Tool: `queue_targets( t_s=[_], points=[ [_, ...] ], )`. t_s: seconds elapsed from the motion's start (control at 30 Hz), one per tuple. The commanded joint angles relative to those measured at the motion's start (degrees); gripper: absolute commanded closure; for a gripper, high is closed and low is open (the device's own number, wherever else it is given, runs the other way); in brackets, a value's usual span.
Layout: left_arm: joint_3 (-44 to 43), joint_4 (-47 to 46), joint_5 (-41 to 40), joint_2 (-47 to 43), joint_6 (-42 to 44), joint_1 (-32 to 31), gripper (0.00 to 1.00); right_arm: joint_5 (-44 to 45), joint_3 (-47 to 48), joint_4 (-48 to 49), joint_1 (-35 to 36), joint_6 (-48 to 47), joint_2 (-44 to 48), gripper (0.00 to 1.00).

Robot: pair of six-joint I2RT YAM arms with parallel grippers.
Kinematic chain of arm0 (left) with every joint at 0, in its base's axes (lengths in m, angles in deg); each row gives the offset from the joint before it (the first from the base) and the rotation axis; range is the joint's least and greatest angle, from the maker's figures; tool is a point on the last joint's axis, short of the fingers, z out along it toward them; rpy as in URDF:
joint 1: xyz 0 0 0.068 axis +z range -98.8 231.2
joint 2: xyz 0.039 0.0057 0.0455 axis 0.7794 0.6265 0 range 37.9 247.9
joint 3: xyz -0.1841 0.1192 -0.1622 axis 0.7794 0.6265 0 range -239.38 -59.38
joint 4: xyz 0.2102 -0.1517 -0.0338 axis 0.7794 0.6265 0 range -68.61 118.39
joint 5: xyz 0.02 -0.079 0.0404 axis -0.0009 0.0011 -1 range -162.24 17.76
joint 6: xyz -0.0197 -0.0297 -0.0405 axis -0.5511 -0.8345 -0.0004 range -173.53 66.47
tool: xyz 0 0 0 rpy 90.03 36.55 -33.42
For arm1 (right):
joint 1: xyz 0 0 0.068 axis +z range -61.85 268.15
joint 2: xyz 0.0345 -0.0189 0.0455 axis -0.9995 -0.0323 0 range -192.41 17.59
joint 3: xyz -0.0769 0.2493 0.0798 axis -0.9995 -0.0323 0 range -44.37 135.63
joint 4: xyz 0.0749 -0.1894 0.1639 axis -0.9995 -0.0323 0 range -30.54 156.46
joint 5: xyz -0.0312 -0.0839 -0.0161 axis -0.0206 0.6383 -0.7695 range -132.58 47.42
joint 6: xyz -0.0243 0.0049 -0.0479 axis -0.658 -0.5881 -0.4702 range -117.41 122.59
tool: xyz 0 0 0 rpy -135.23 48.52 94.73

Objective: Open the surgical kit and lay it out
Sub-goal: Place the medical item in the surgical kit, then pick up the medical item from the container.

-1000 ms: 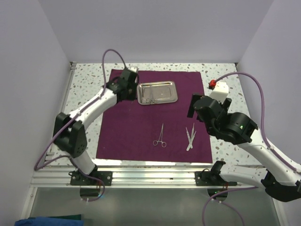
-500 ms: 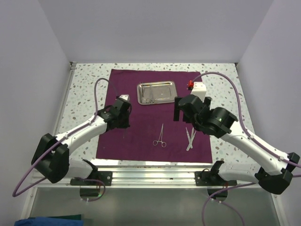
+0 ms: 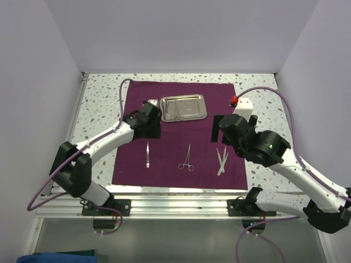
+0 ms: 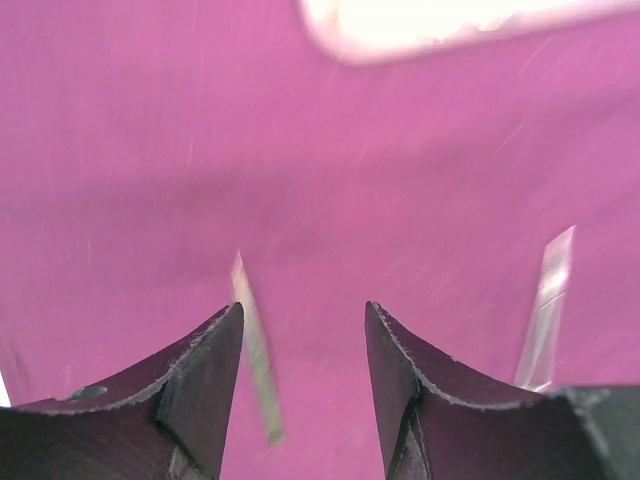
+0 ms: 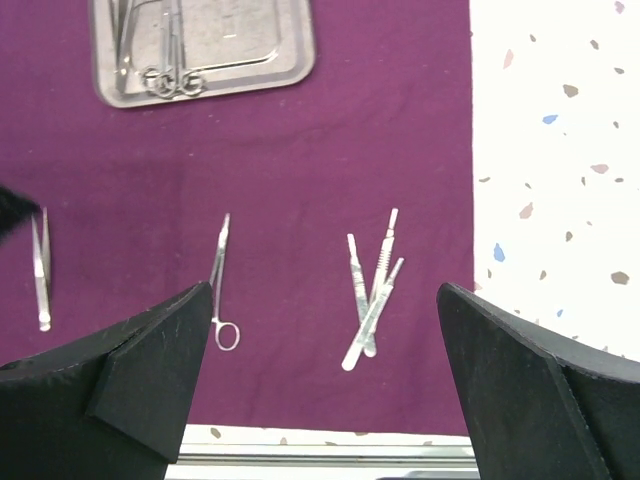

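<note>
Left gripper hovers over the purple cloth near the tweezers, fingers apart, holding nothing; right gripper gapes wide (likewise empty).

My top camera looks steeply down from behind, at 6 o'clock; my left wrist camera sits close over the cloth; my right wrist camera hangs higher; all three share the tray at 12 o'clock.

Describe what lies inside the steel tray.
Ring-handled forceps lie in the left half of the steel tray; its right half is bare. They overlap, so their count, and anything beneath them, cannot be told.
</note>
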Motion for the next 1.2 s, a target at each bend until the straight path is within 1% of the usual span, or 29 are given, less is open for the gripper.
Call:
queue_targets(
  t_s=[0.0, 0.03, 0.07, 0.1, 0.13, 0.17, 0.2, 0.23, 0.27, 0.3, 0.33, 0.37, 0.43, 0.47, 0.53, 0.7, 0.93, 1.17],
  points=[
    [-12.4, -0.1, -3.0, 4.6, 5.1, 0.0, 0.44, 4.1, -0.8, -2.6, -0.2, 1.9, 1.6, 0.02],
    [-18.2, 0.6, -3.2, 6.5, 6.1, 0.1, 0.44, 4.4, -0.6, -2.8, -0.3, 1.9, 1.6, 0.02],
    [-21.3, 1.0, -3.0, 11.0, 7.0, 0.3, 0.44, 4.7, -0.4, -3.1, -0.3, 2.0, 1.8, 0.02],
    [-24.7, 1.6, -2.9, 13.7, 8.6, 0.5, 0.45, 5.5, -0.2, -4.0, -0.3, 2.2, 1.9, 0.02],
    [-31.7, 3.2, -2.6, 16.3, 9.4, 0.7, 0.46, 5.9, 0.3, -4.5, -0.3, 2.3, 1.9, 0.02],
    [-35.2, 4.1, -2.4, 21.7, 10.0, 0.8, 0.46, 6.5, 0.6, -5.0, -0.3, 2.4, 2.0, 0.01],
    [-38.7, 5.7, -2.3, 24.5, 11.3, 0.9, 0.47, 6.7, 0.8, -6.1, -0.3, 2.8, 2.3, 0.02],
    [-45.5, 6.4, -1.9, 27.1, 11.9, 1.1, 0.47, 8.1, 1.4, -6.8, -0.4, 3.0, 2.4, 0.02],
    [-48.8, 7.2, -1.6, 31.9, 12.8, 1.5, 0.47, 8.7, 1.7, -7.5, -0.3, 3.2, 2.6, 0.02],
    [-52.1, 7.9, -1.2, 34.3, 13.0, 1.8, 0.48, 9.4, 2.0, -8.9, -0.4, 3.7, 3.1, 0.02],
    [-58.7, 9.6, -0.2, 36.5, 13.1, 2.2, 0.48, 10.7, 2.4, -9.6, -0.4, 4.1, 3.4, 0.02],
    [-61.8, 10.3, 0.2, 40.5, 13.1, 2.8, 0.48, 11.3, 2.7, -10.4, -0.4, 4.5, 3.7, 0.01],
    [-68.1, 11.0, 1.2, 43.5, 13.1, 3.4, 0.48, 12.5, 3.1, -12.6, -0.4, 5.6, 4.5, 0.02],
    [-69.4, 10.9, 1.3, 45.5, 13.1, 4.0, 0.48, 13.5, 3.3, -13.3, -0.4, 6.1, 4.7, 0.02],
    [-70.6, 9.0, 2.0, 46.8, 12.7, 5.2, 0.48, 14.2, 3.5, -15.1, -0.4, 7.6, 5.3, 0.02],
    [-70.6, 4.6, 3.3, 48.6, 12.5, 7.8, 0.48, 16.2, 4.1, -17.3, -0.5, 9.0, 5.0, 0.02],
    [-71.8, 3.7, 6.2, 52.7, 12.5, 10.4, 0.48, 16.8, 5.5, -17.5, -0.5, 8.2, 2.0, 0.01],
    [-71.3, 3.0, 6.5, 55.0, 12.4, 10.9, 0.48, 16.4, 6.1, -17.2, -0.6, 8.1, -0.1, 0.02]
  ],
)
